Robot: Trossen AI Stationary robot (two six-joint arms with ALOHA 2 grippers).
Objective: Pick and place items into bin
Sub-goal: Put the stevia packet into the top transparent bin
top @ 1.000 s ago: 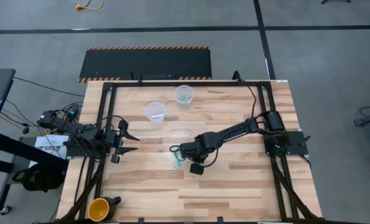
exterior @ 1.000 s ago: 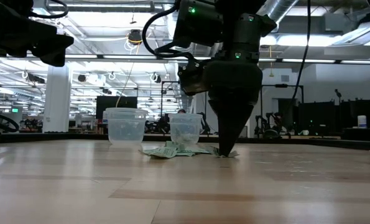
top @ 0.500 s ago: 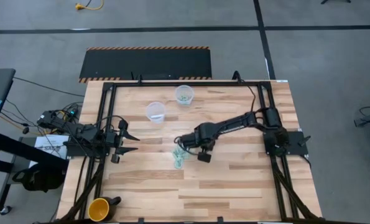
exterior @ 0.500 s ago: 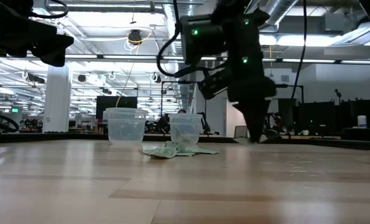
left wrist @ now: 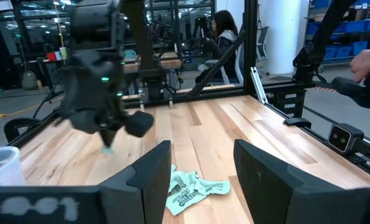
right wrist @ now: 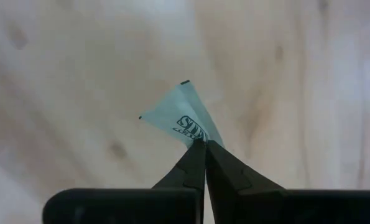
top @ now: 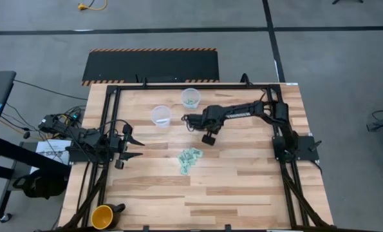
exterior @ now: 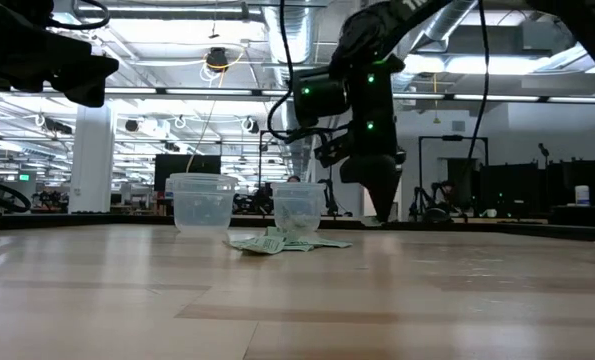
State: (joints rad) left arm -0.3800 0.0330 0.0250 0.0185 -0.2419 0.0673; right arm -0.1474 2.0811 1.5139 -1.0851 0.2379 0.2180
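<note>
Table [top: 242,193] of pale wood carries everything. My left gripper [top: 137,147] waits at its left edge, fingers apart and empty. Two clear cups [top: 161,115] stand near the far edge, one [top: 190,98] holding wrapped pieces. Mint-green packets [top: 189,159] lie mid-table. My right gripper [top: 186,118], near the cups, pinches one packet [right wrist: 180,117] by its corner, presumably for dropping.

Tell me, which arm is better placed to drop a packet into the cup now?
Right. The right gripper already pinches a packet and hovers beside the cups. The left gripper waits open at the table's left edge.
</note>
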